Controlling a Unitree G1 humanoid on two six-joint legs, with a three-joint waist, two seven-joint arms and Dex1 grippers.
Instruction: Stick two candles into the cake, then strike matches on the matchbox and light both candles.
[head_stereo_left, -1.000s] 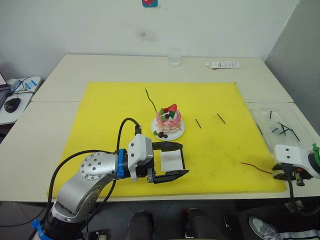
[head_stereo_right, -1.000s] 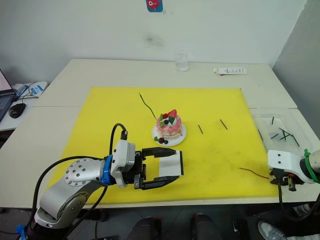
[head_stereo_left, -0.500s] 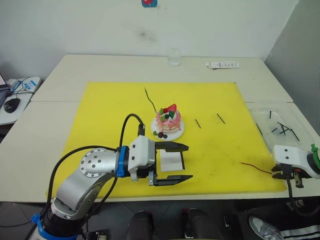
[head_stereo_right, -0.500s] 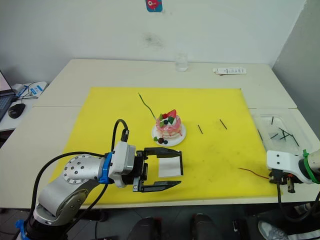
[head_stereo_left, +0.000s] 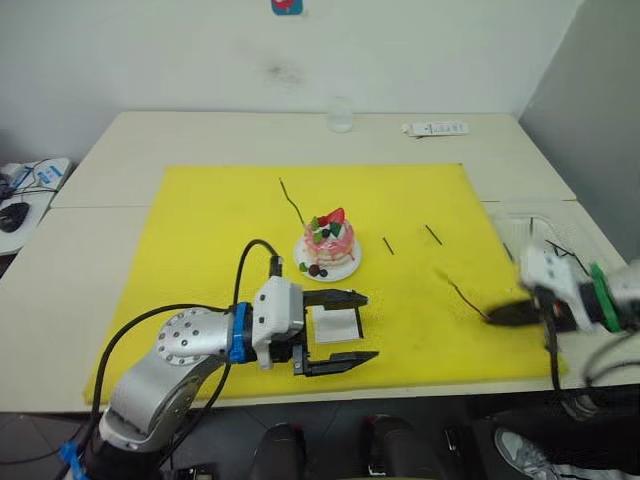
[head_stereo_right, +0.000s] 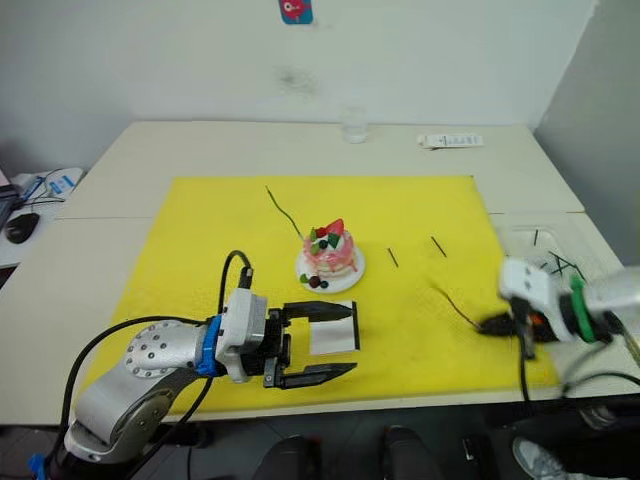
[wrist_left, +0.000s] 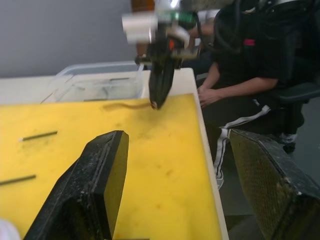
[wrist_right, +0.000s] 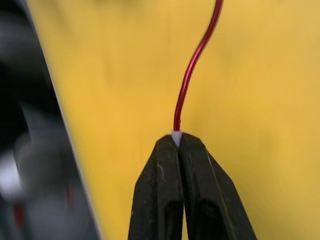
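From the head views, the left gripper (head_stereo_left: 338, 329) stood wide open around the matchbox (head_stereo_left: 336, 324), the cake (head_stereo_left: 329, 240) just beyond its fingertips. The right gripper (head_stereo_right: 497, 326) held the red candle (head_stereo_right: 452, 304) over the yellow mat (head_stereo_left: 200, 230). In the left wrist view, both fingers (wrist_left: 95, 187) gaped apart. In the right wrist view, the fingers (wrist_right: 165, 190) pinched the candle's pale end.

There are two candles: a red candle (wrist_right: 196, 60) pinched at its pale end by the right gripper (wrist_right: 178, 141), and a green candle (head_stereo_left: 293, 203) far from it. Two matches (head_stereo_left: 387, 245) (head_stereo_left: 432, 234) on the mat and more in the clear tray, one cake (head_stereo_left: 329, 240), one matchbox (head_stereo_left: 335, 324).
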